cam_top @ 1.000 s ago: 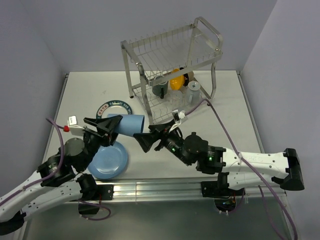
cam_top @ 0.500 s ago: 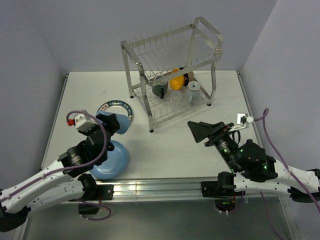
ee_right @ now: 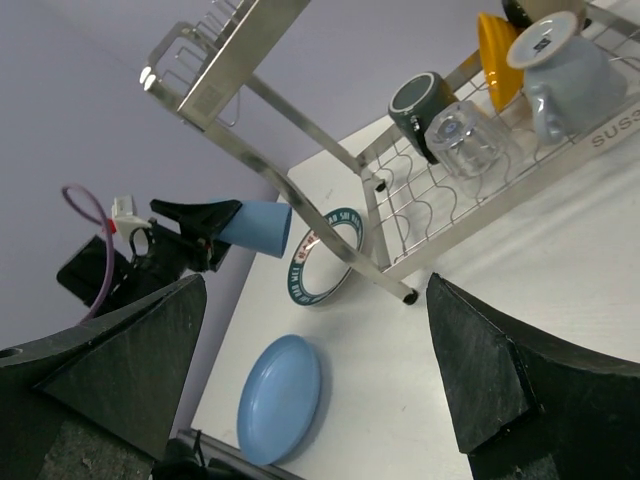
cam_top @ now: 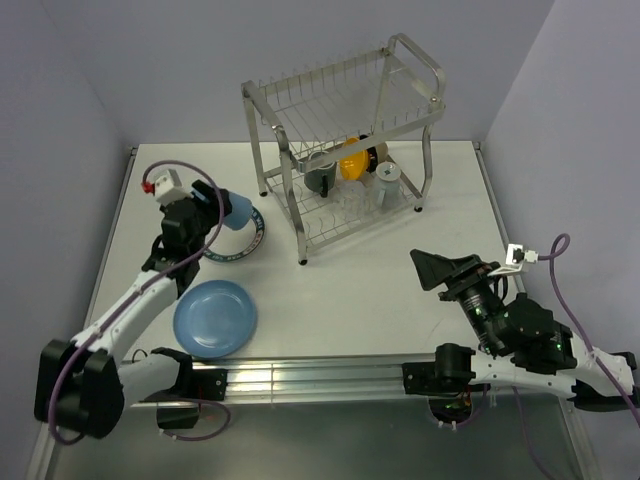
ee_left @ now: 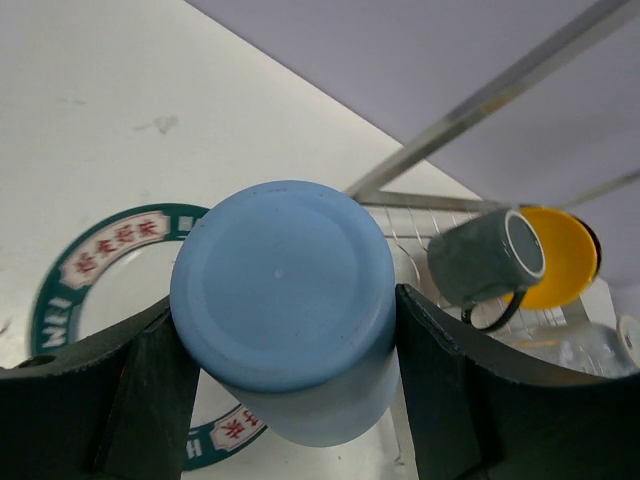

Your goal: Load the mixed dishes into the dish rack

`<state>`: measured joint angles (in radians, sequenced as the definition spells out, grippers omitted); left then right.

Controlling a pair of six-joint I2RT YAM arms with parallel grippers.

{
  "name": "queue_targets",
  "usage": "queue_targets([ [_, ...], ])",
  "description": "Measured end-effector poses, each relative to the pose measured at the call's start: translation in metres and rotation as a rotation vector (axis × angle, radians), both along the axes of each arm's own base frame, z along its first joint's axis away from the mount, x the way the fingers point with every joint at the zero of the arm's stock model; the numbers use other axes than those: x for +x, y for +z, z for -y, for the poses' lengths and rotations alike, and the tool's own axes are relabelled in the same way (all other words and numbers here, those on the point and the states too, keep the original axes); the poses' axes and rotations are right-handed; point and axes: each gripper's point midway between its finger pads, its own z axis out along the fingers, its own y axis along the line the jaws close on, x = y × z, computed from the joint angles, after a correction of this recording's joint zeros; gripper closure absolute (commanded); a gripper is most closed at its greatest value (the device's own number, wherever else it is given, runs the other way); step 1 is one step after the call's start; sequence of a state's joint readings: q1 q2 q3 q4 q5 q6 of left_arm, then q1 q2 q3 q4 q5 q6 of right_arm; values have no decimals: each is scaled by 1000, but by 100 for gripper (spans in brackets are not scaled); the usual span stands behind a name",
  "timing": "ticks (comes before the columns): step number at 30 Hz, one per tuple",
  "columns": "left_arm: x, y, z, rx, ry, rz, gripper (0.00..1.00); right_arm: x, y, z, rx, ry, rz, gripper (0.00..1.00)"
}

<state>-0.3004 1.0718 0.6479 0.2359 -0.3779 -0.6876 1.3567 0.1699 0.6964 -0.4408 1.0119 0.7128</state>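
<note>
My left gripper (cam_top: 218,214) is shut on the blue cup (cam_top: 236,209), holding it on its side above the white plate with the dark green patterned rim (cam_top: 249,238). In the left wrist view the cup's base (ee_left: 285,300) sits between both fingers, with the patterned plate (ee_left: 95,250) beneath. The light blue plate (cam_top: 215,318) lies flat near the front left. The silver dish rack (cam_top: 345,120) stands at the back; its lower tier holds a dark mug (cam_top: 322,176), an orange bowl (cam_top: 352,160), a pale grey-blue mug (cam_top: 388,181) and a clear glass (ee_right: 460,135). My right gripper (cam_top: 438,269) is open and empty at the front right.
The rack's upper tier (cam_top: 330,95) holds no dishes. The rack's near leg (ee_right: 405,296) stands beside the patterned plate (ee_right: 325,255). A metal rail (cam_top: 320,375) runs along the table's near edge. Grey walls close in on the left, back and right.
My left arm carried the blue cup from the table's middle back to the far left, over the patterned plate. My right arm drew back to the right, empty.
</note>
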Motion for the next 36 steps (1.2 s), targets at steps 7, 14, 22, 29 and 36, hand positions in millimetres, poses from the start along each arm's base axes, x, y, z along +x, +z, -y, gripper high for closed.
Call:
queue_targets([
  [7, 42, 5, 46, -44, -248, 26, 100, 1, -8, 14, -5, -37, -2, 2],
  [14, 61, 11, 76, -71, -388, 78, 100, 1, -11, 24, -4, -57, -3, 2],
  [22, 73, -9, 97, -87, -485, 89, 100, 1, -14, 27, -12, -60, -7, 3],
  [29, 80, -7, 127, -53, -578, 140, 100, 1, -18, 26, -32, -59, -13, 3],
  [36, 86, 4, 149, 13, -637, 200, 100, 1, -21, 25, -50, -60, -17, 3],
])
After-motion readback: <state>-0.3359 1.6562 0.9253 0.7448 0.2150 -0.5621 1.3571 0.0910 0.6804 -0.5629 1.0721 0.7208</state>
